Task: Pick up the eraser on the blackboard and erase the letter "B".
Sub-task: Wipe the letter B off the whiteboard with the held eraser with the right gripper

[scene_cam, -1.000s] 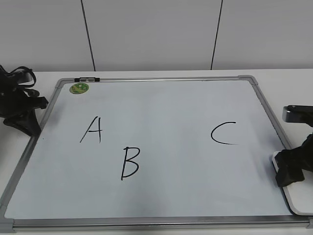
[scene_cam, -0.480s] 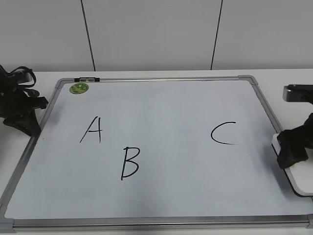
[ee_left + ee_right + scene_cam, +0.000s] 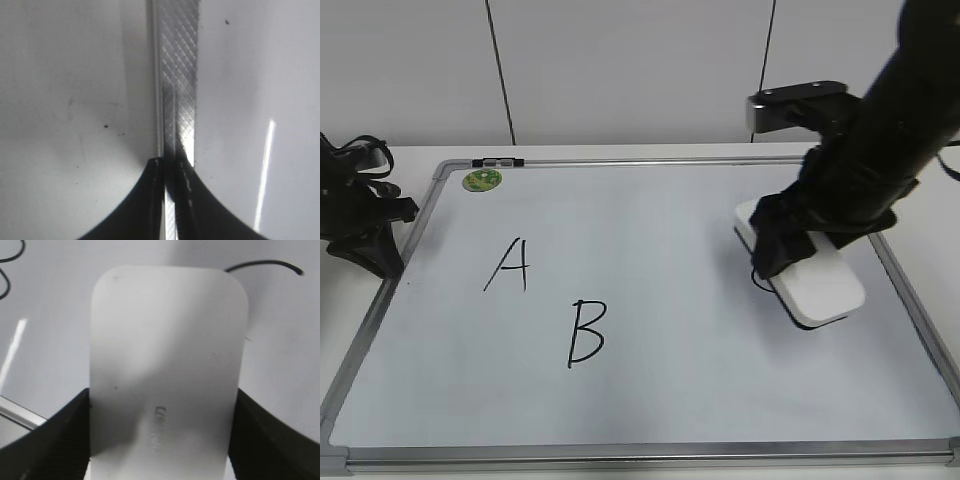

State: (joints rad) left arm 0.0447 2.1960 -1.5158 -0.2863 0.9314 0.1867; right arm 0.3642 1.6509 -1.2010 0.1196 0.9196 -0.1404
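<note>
Exterior view: the right gripper (image 3: 798, 262) is clamped across the eraser (image 3: 817, 284), a white block with rounded corners and a thin dark layer along its lower edge. The eraser sits over the right half of the whiteboard (image 3: 650, 215), covering most of the letter "C" (image 3: 756, 282); whether it touches the surface I cannot tell. The letter "B" (image 3: 586, 332) is a thin-stroked black capital, whole and unsmudged, low and left of centre, well apart from the eraser. The letter "A" (image 3: 509, 265) stands up and to its left, and a round green sticker (image 3: 482, 180) sits near the top-left corner. In the right wrist view the dark fingers (image 3: 60, 437) press both long sides of the eraser (image 3: 167, 365), whose top carries faint grey lettering; a curved black stroke shows beyond its upper right corner. The left gripper (image 3: 365, 243) rests at the board's left frame, its jaws drawn together over the silver rail (image 3: 178, 80) with nothing held
</note>
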